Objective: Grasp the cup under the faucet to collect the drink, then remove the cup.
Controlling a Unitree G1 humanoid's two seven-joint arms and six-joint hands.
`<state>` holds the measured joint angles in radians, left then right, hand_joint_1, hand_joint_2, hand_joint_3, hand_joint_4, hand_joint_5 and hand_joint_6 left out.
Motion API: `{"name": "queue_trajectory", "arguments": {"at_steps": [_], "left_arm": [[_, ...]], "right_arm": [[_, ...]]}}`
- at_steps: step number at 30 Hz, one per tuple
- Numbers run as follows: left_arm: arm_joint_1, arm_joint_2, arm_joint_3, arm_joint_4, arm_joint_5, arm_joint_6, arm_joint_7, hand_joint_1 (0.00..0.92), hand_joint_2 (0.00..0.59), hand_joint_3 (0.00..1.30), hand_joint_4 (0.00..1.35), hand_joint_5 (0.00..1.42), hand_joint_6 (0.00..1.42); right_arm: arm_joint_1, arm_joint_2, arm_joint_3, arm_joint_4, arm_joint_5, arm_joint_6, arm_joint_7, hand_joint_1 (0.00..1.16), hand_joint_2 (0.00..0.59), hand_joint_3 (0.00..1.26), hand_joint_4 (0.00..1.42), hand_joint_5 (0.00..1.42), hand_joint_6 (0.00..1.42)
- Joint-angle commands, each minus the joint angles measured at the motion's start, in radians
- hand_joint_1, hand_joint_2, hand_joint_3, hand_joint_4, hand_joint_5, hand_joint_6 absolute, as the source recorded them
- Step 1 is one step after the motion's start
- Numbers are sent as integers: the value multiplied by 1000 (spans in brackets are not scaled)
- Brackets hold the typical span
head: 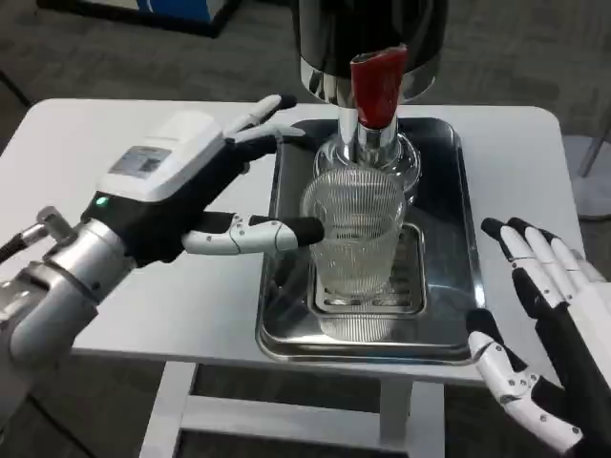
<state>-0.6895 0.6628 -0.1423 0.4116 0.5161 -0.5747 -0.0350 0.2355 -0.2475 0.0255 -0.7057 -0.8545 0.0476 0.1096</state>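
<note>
Fingers of the left hand (181, 205) spread beside the ribbed cup (353, 234); contents unclear; right hand (549, 324) splayed.

Your clear ribbed cup (354, 234) stands upright directly beneath the faucet (375, 91) with its red handle, just right of your left hand's fingers (250, 232), whose black fingertip overlaps its edge in view.

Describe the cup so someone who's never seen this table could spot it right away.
On the white table sits a steel tray. On its slotted drip grate, below the red-handled faucet, stands the cup: clear, ribbed and upright, the only see-through thing there.
</note>
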Motion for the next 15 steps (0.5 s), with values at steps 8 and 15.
{"name": "queue_trajectory", "arguments": {"at_steps": [8,15], "left_arm": [[154,93,175,-102,-197,-66,-59,0,83,329,167,443,727],[206,98,338,-112,-475,-82,-136,0,128,487,550,783,1056]], "right_arm": [[-5,3,6,0,8,-14,-10,89,506,53,0,0,16],[-26,6,17,4,3,-6,-2,91,506,54,0,0,16]]}}
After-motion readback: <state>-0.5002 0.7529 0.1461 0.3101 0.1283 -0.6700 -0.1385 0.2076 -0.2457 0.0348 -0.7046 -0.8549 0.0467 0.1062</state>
